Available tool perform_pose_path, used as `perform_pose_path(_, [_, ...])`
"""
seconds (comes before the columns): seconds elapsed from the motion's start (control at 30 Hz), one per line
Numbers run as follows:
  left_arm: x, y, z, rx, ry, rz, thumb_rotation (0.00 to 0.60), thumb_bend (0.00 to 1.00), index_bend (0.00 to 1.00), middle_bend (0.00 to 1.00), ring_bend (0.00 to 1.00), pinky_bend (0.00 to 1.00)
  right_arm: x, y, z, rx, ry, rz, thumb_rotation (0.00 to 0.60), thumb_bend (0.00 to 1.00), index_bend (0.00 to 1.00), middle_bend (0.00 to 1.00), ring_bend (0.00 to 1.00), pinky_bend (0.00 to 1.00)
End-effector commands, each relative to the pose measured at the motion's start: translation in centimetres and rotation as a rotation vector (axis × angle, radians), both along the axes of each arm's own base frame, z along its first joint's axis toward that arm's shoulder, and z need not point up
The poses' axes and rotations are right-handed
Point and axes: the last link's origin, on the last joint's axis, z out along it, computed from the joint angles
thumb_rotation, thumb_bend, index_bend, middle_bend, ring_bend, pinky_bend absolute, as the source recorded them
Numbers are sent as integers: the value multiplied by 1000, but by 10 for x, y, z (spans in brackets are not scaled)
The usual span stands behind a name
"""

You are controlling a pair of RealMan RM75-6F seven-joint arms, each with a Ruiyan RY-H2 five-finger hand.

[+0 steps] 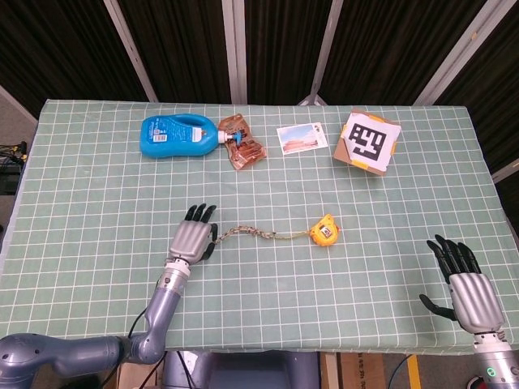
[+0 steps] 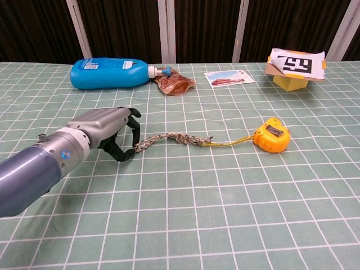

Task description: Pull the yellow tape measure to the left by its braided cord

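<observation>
Fingers [image 2: 134, 121] of the left hand [image 2: 107, 128] are curling at the cord [image 2: 169, 139] end, seemingly pinching it. Right hand [image 1: 469, 290] is lying spread, grasping nothing. Tape measure [image 2: 271, 134] is sitting on the surface [image 2: 225, 214].

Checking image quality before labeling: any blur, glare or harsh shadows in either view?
Head view: even light, sharp; braided cord and tape measure crisp. Chest view: left hand casts a soft shadow, near forearm slightly soft; no glare.

Along the far edge of the table [image 1: 89, 203], from left to right: a blue bottle [image 1: 176, 134] lying flat, a brown packet [image 1: 242, 147], a photo card [image 1: 300, 138], and a marker-labelled cardboard box [image 1: 368, 143].
</observation>
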Motion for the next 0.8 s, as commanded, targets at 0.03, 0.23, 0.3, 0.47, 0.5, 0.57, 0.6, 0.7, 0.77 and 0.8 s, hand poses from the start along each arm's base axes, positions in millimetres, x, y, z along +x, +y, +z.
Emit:
perform_pose_path(0.03, [0, 0, 1, 4, -4, -2, 600, 573, 585, 68, 0, 0, 0, 0, 0, 0, 0, 0, 600, 231, 0, 0, 0, 0])
perform_pose_path(0.23, [-2, -2, 12, 32, -6, -26, 600, 578, 588, 69, 0, 0, 0, 0, 0, 1, -2, -1, 600, 231, 0, 0, 0, 0])
perform_pose_path(0.3, [-5, -2, 20, 50, -4, -35, 600, 579, 589, 70, 0, 0, 0, 1, 0, 1, -2, 0, 600, 231, 0, 0, 0, 0])
perform_pose_path(0.47, [-14, 1, 43, 101, 1, -46, 600, 578, 593, 73, 0, 0, 0, 1, 0, -2, 2, 3, 600, 231, 0, 0, 0, 0])
perform_pose_path(0.5, [-17, 3, 50, 116, 3, -46, 600, 579, 594, 74, 0, 0, 0, 1, 0, -3, 3, 4, 600, 231, 0, 0, 0, 0])
perform_pose_path(0.57, [-22, 5, 60, 137, 11, -44, 600, 579, 600, 80, 0, 0, 0, 1, 0, -5, 5, 4, 600, 231, 0, 0, 0, 0])
perform_pose_path(0.6, [-26, 6, 67, 152, 22, -42, 600, 579, 601, 81, 0, 0, 0, 1, 0, -7, 8, 6, 600, 231, 0, 0, 0, 0])
perform_pose_path(0.7, [-35, 9, 82, 183, 42, -35, 600, 579, 602, 82, 0, 0, 1, 1, 0, -9, 13, 10, 600, 231, 0, 0, 0, 0])
perform_pose_path(0.77, [-42, 12, 93, 204, 58, -33, 600, 579, 602, 83, 0, 0, 1, 2, 0, -11, 16, 12, 600, 230, 0, 0, 0, 0])
perform_pose_path(0.8, [-44, 12, 97, 211, 63, -30, 600, 579, 602, 83, 0, 0, 1, 2, 0, -12, 16, 13, 600, 230, 0, 0, 0, 0])
